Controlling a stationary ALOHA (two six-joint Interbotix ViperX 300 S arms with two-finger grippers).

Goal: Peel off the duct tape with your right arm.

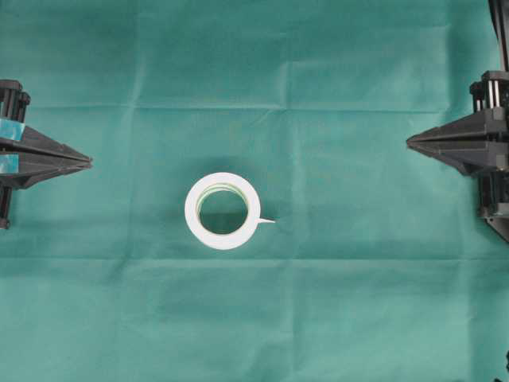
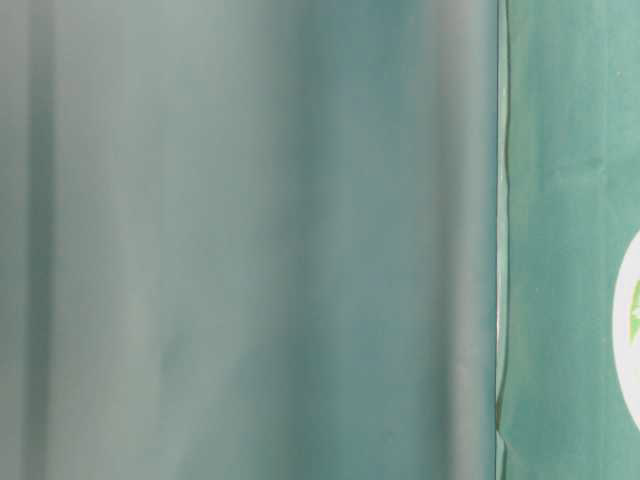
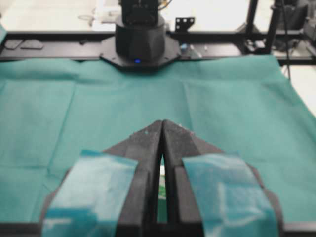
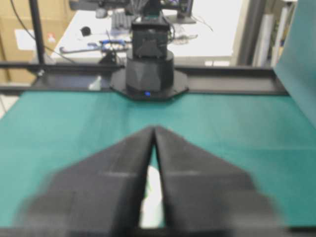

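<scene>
The duct tape (image 1: 223, 211) is a white roll with a pale greenish core, lying flat on the green cloth a little left of centre. Its short loose end (image 1: 266, 221) sticks out to the right. The same duct tape (image 2: 630, 315) shows as a white sliver at the right edge of the table-level view. My right gripper (image 1: 409, 143) rests at the right edge, fingertips together, shut on nothing and far from the roll. At the left edge my left gripper (image 1: 89, 162), with teal pads, is also shut and empty. Both wrist views show tips touching, with the roll glimpsed through the slit.
A green cloth (image 1: 318, 318) with fold creases covers the whole table. The opposite arm's black base (image 3: 139, 39) stands at the far edge in the left wrist view, and the other base (image 4: 149, 69) in the right wrist view. A black frame rail (image 4: 237, 84) borders the cloth.
</scene>
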